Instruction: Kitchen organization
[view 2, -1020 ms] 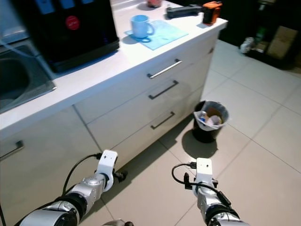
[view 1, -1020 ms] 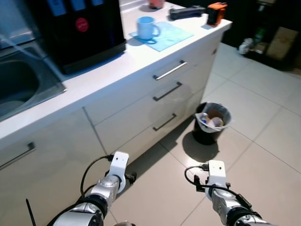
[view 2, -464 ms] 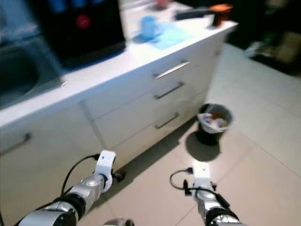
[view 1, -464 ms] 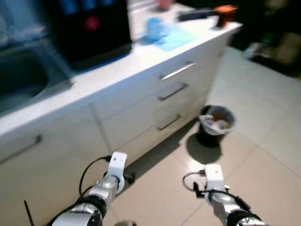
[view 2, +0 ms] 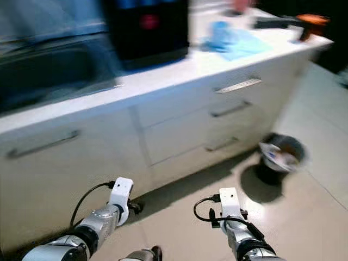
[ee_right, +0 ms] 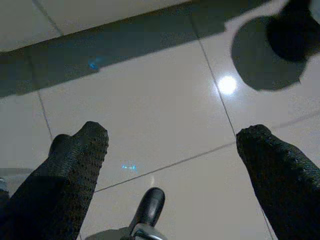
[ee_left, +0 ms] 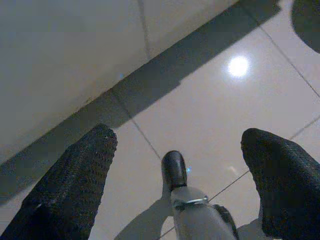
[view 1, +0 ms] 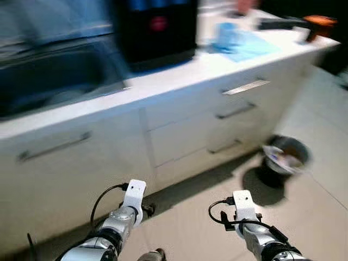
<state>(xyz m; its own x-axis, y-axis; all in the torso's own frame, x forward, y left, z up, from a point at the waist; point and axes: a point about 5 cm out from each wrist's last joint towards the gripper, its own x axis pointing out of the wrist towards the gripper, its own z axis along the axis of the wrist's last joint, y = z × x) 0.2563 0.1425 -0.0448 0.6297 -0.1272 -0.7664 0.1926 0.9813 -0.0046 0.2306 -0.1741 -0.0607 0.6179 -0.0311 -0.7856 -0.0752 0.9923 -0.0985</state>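
**A:** What's unreadable?
**B:** Head views are motion-blurred. Both arms are cut off at 6 o'clock, so only the wrists show. The blue mug (view 1: 227, 33) on the blue mat (view 1: 243, 45) is a smear. The two dark items at the counter's far end, one with an orange top (view 1: 319, 22), can't be identified. Bin contents are unclear too.

**A:** Grippers?
**B:** Both hang low over the floor tiles (ee_left: 210, 100). Left gripper (ee_left: 182, 165) has its fingers spread wide, nothing between them. Right gripper (ee_right: 175, 165) is the same, spread and empty. A robot foot (ee_left: 173, 170) shows below the left one.

**A:** Surroundings, near to far?
**B:** White cabinet front at 12 o'clock: one door handle (view 1: 53, 147) at 10, then three drawer handles stacked at 1–2, the top one (view 1: 245, 87) silver. One black bin (view 1: 285, 157) with a white liner sits on the floor at 3, near the drawers. On the countertop (view 1: 179, 73) there's a sink (view 1: 54, 76) at 11, a black machine with a red dot (view 1: 157, 24) at 12, and the mug and mat at 1.
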